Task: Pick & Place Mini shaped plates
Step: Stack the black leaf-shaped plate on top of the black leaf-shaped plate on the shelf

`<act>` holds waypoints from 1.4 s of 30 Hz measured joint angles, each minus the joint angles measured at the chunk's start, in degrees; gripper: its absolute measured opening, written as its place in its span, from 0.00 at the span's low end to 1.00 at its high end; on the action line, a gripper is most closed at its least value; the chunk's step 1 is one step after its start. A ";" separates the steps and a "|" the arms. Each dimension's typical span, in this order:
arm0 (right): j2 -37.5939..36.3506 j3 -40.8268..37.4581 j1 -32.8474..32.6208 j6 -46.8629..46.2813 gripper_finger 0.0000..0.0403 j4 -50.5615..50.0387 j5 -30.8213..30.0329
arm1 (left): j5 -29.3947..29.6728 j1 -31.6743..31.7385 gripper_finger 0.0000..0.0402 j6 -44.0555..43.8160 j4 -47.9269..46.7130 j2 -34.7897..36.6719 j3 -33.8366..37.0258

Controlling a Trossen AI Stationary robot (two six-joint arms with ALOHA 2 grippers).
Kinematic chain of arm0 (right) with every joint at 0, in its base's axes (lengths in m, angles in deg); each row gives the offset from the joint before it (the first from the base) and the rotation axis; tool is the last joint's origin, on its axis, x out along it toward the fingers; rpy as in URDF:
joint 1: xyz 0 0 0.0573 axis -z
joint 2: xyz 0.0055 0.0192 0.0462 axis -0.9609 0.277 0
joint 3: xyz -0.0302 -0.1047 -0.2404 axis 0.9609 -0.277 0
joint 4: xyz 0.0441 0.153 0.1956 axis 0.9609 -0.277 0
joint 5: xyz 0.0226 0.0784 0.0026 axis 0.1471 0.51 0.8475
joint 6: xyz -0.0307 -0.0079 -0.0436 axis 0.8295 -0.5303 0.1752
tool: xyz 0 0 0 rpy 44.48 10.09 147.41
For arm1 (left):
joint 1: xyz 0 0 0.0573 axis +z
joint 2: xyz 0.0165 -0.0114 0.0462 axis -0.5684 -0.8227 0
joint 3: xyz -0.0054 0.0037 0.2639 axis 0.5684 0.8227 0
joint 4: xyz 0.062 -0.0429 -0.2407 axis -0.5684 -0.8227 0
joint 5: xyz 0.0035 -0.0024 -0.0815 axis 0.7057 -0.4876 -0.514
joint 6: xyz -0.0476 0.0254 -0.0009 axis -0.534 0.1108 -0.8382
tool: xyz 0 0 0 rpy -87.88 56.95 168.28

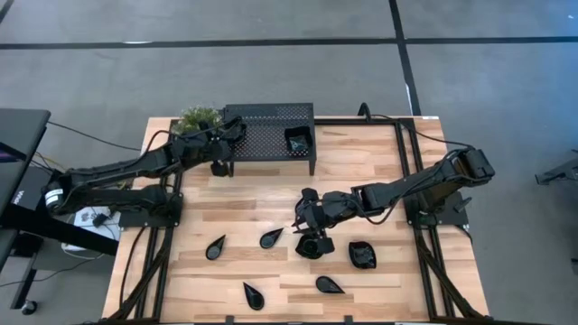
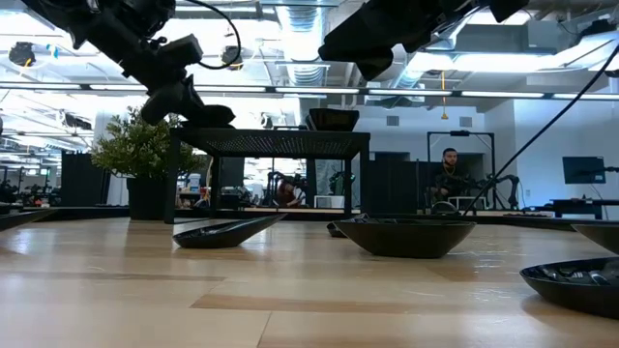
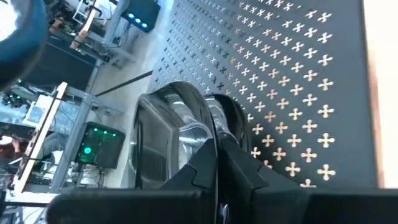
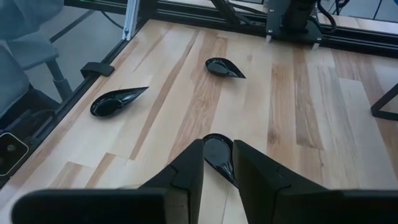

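**Desk:** Start big. What's hidden from you?

**Me:** The counter [image 1: 379,181] is in full view from above. The rack [image 1: 268,135] at its far edge is the trouble: my left arm crosses its left end and covers that part. The wrist camera there gives me only part of the perforated metal, with a glossy plate in front and the room beyond. The potted plant [image 1: 199,117] sits just beside the rack's left end, partly behind the arm.

**Desk:** Anything in the rack?

**Me:** On its top, at the right end, there's a dark dish [image 1: 297,140]. I can't tell if it's one or a small stack.

**Desk:** End effectors?

**Me:** The left end effector [image 3: 214,155] is above the rack, closed on the rim of a glossy plate [image 3: 180,134]. The right end effector [image 4: 217,152] is above mid-counter, its fingers part open and empty, with a teardrop plate [image 4: 217,155] that I see only partly between them.

**Desk:** The rest?

**Me:** Loose plates lie on the counter, well apart: a squarish plate [image 1: 362,255] just right of that end effector, and four teardrops [image 1: 215,247] toward the near edge.
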 joint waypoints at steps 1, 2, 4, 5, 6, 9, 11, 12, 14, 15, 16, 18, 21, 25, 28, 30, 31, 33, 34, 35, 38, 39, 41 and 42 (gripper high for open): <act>0.00 0.00 -0.02 -0.02 0.20 -0.03 0.03 | 0.17 -0.13 0.06 0.02 -0.02 0.02 0.00; 0.00 0.00 -0.02 -0.02 0.20 -0.11 0.04 | 0.87 -0.13 0.06 0.19 0.08 0.02 0.00; 0.00 0.00 -0.02 -0.12 0.20 -0.11 0.02 | 3.55 -0.13 0.08 0.30 0.12 0.02 0.00; 0.00 0.00 -0.02 -0.13 0.20 -0.09 0.03 | 4.72 -0.12 0.08 0.36 0.16 0.02 0.00; 0.00 0.00 -0.03 -0.13 0.20 -0.09 0.02 | 5.58 -0.11 0.09 0.37 0.18 0.02 0.00; 0.00 0.00 -0.06 -0.15 0.20 -0.09 0.02 | 5.94 -0.25 0.13 0.37 0.34 0.02 0.00; 0.00 0.00 -0.08 -0.27 0.20 -0.09 0.02 | 5.97 -0.90 0.17 0.38 0.42 0.02 0.00; 0.00 0.00 -0.08 -0.61 0.20 -0.09 0.03 | 5.97 -1.40 0.18 0.37 0.45 0.02 0.00; 0.00 0.00 -0.08 -0.98 0.20 -0.09 0.04 | 5.97 -2.61 0.22 0.37 1.11 0.02 0.00; 0.00 0.00 -0.08 -1.05 0.20 -0.09 0.04 | 6.07 -3.34 0.23 0.39 1.65 0.02 0.00; 0.00 0.00 -0.08 -1.02 0.20 -0.09 0.04 | 6.55 -4.19 0.24 0.37 2.31 0.02 0.00; 0.00 0.00 -0.08 -1.02 0.20 -0.11 0.04 | 8.61 -6.24 0.27 0.41 3.75 0.02 0.00; 0.00 0.00 -0.08 -1.05 0.20 -0.11 0.04 | 11.47 -9.60 0.29 0.42 5.47 0.02 0.00; 0.00 0.00 -0.08 -1.04 0.20 -0.13 0.04 | 15.18 -13.20 0.29 0.92 5.51 0.02 0.00; 0.00 0.00 -0.08 -1.04 0.20 -0.13 0.04 | 21.59 -13.58 0.29 2.27 5.49 0.02 0.00; 0.00 0.00 -0.11 -1.05 0.20 -0.13 0.04 | 23.53 -13.55 0.29 1.39 5.49 0.04 0.00; 0.00 0.00 -0.11 -1.05 0.20 -0.13 0.04 | 23.44 -13.58 0.29 0.30 5.49 0.02 0.00; 0.00 0.00 -0.11 -1.02 0.20 -0.13 0.04 | 21.65 -13.61 0.29 -1.91 5.46 0.02 0.00; 0.00 0.00 -0.11 -1.05 0.20 -0.13 0.04 | 20.08 -13.88 0.29 -3.60 5.46 -0.05 0.00; 0.00 0.00 -0.11 -1.05 0.20 -0.13 0.04 | 17.78 -14.48 0.29 -5.47 5.43 -0.09 0.00; 0.00 0.00 -0.11 -1.03 0.20 -0.15 0.04 | 4.30 -17.89 0.28 -12.14 5.46 -0.09 0.00; 0.00 0.00 -0.11 -1.03 0.20 -0.15 0.02 | -1.38 -19.35 0.27 -14.21 5.49 -0.09 0.00; 0.00 0.00 -0.11 -1.03 0.20 -0.15 0.02 | -12.14 -22.86 0.26 -18.22 5.60 -0.09 0.00; 0.00 0.00 -0.11 -1.04 0.20 -0.15 0.04 | -15.96 -24.79 0.26 -20.31 5.70 -0.09 0.00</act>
